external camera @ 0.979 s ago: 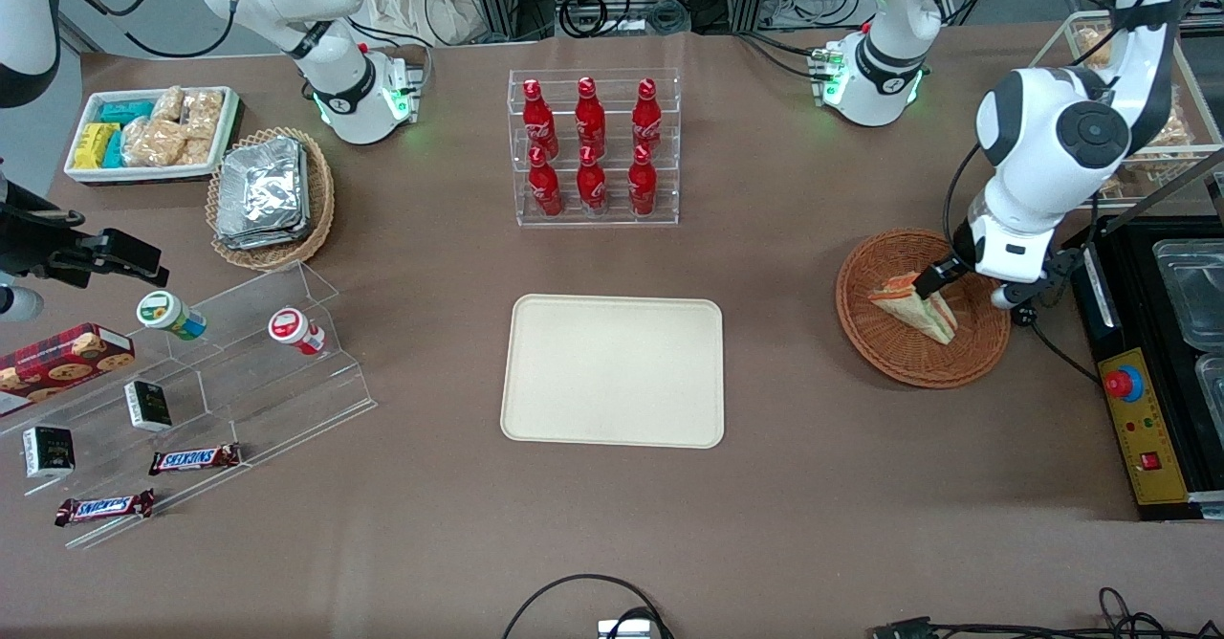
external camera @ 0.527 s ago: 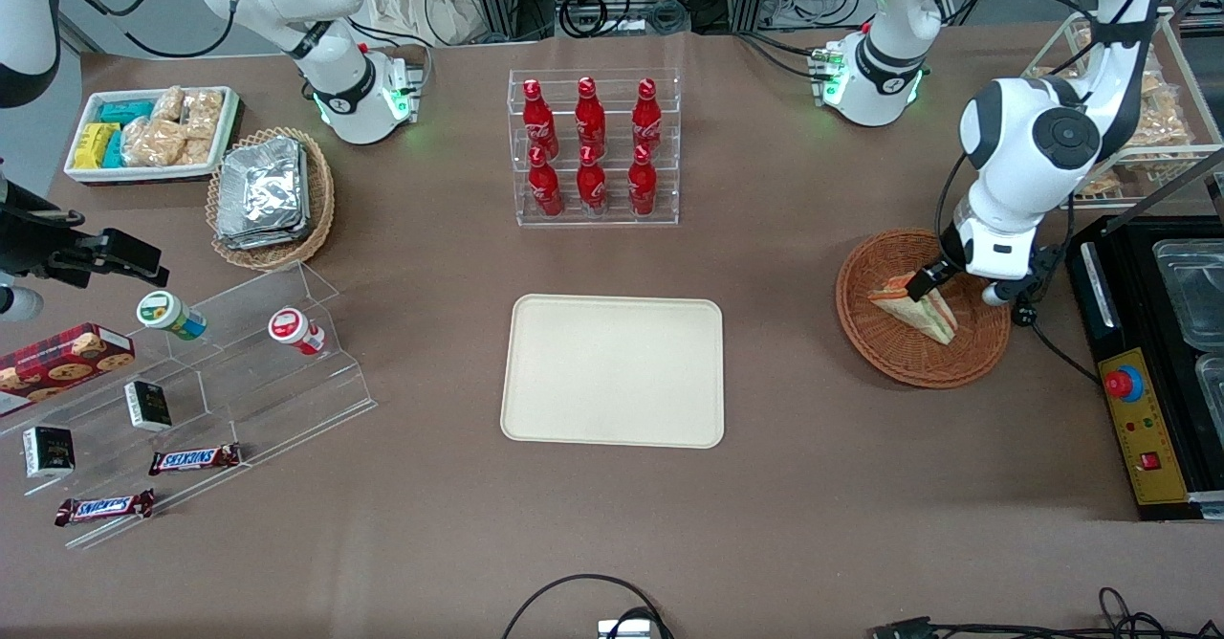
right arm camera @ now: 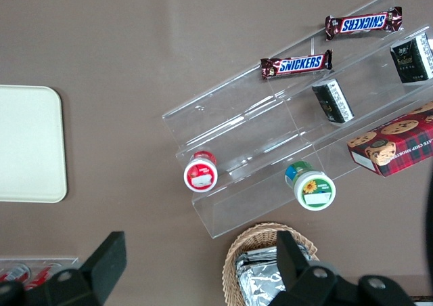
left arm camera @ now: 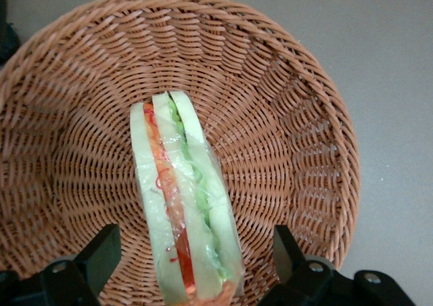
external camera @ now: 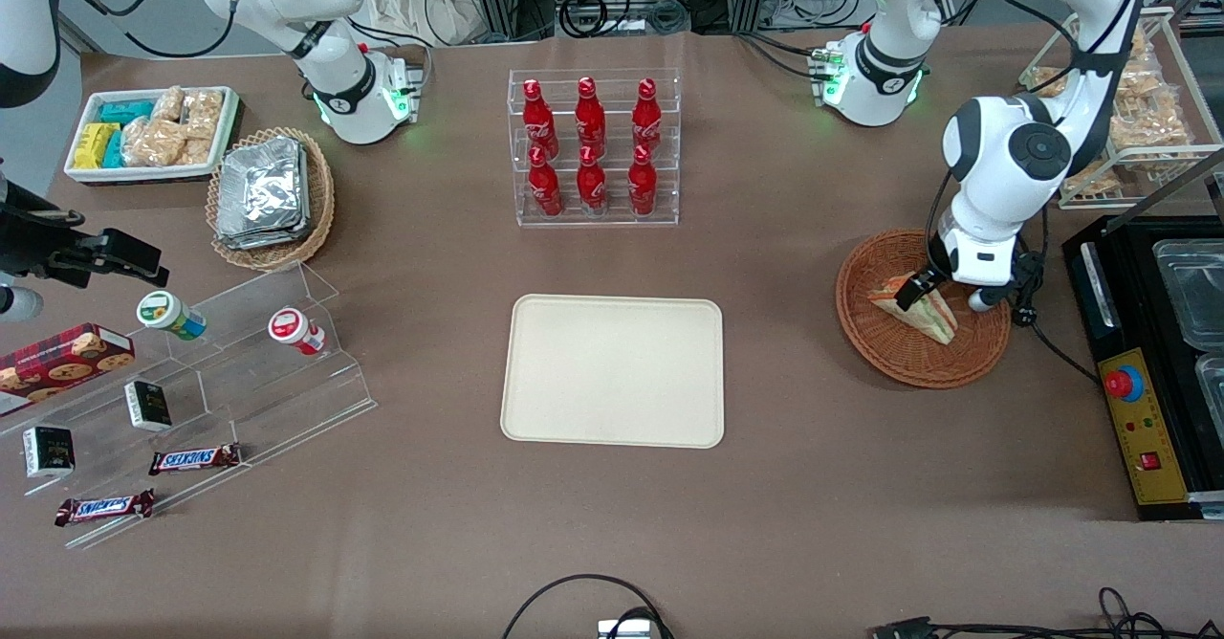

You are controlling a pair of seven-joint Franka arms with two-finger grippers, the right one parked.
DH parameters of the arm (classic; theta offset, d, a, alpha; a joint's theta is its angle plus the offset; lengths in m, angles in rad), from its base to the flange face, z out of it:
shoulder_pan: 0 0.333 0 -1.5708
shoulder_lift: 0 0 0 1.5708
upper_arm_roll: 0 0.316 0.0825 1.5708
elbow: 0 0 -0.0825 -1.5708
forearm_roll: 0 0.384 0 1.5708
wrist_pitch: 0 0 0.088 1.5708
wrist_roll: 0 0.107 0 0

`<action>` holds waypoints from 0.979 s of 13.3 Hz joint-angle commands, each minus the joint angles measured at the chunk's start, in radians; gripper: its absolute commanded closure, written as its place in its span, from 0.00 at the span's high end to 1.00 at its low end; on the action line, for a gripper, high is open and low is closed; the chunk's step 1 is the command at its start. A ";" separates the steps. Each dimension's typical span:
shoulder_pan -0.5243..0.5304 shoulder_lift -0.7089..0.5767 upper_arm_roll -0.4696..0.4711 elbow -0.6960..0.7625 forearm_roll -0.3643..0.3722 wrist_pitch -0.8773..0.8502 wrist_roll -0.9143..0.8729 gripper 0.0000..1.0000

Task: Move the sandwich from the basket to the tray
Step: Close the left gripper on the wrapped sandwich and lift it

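Observation:
The sandwich, a white-bread wedge with orange, red and green layers, lies in the reddish-brown wicker basket toward the working arm's end of the table. In the left wrist view the sandwich stands on edge in the basket. My left gripper is low over the basket, open, one finger on each side of the sandwich with gaps; its fingertips show clear of the bread. The cream-beige tray lies bare at the table's middle.
A clear rack of red bottles stands farther from the camera than the tray. A black appliance with a red button sits beside the basket. A wire rack of bagged snacks stands above it. Snack shelves lie toward the parked arm's end.
The left arm has lowered over the basket, bringing the open fingers around the sandwich. The sandwich has not moved.

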 commanded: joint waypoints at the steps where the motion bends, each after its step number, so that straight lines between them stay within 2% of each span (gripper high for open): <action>1: 0.000 0.026 0.003 -0.030 0.003 0.085 -0.019 0.98; 4: 0.000 0.044 0.005 -0.030 0.003 0.097 -0.019 0.82; 6: 0.001 0.058 0.005 -0.027 0.003 0.103 -0.019 0.76; 7: 0.001 0.063 0.005 -0.028 0.003 0.114 -0.019 0.65; 9: 0.001 0.067 0.005 -0.027 0.003 0.116 -0.017 0.37; 10: 0.001 0.066 0.005 -0.027 0.004 0.116 -0.013 0.28; 13: 0.000 0.051 0.005 -0.022 0.009 0.108 0.000 0.22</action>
